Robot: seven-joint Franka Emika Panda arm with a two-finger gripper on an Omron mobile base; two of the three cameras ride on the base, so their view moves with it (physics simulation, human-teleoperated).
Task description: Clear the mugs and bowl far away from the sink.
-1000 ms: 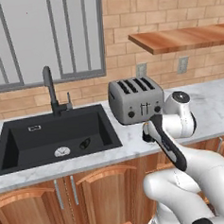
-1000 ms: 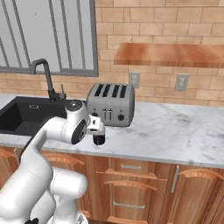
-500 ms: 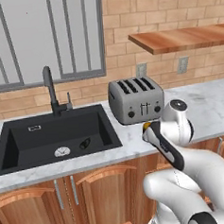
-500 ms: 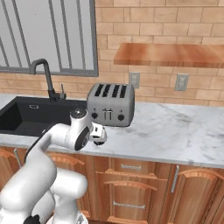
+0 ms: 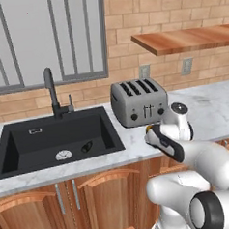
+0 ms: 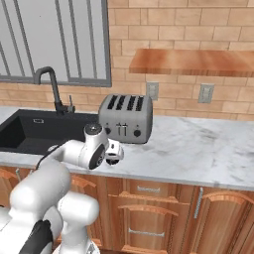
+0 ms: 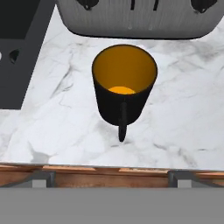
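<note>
From the left base view, a black sink (image 5: 55, 140) sits recessed in a marble bench (image 5: 212, 104), with a black gooseneck faucet (image 5: 51, 92) behind it and a silver four-slot toaster (image 5: 139, 102) just to its right. The white arm bends low in front of the toaster, its hand dipped toward the bench edge. A small dark object (image 5: 87, 147) lies in the basin near the round drain (image 5: 63, 154); I cannot tell what it is.

From the right base view, the gripper (image 6: 114, 158) hangs just over the bench in front of the toaster, facing down. The bench to the right runs on well away from the sink.

The hand view adds what the other two hide: a black mug (image 7: 124, 87) with an orange-yellow inside stands upright on the marble, just in front of the toaster, near the sink's corner, its handle pointing toward the bench edge. The gripper hovers above it; whether it is spread or pressed together I cannot tell.

Judging by this, clearing has barely begun: this mug sits close to the sink, ungrasped.
</note>
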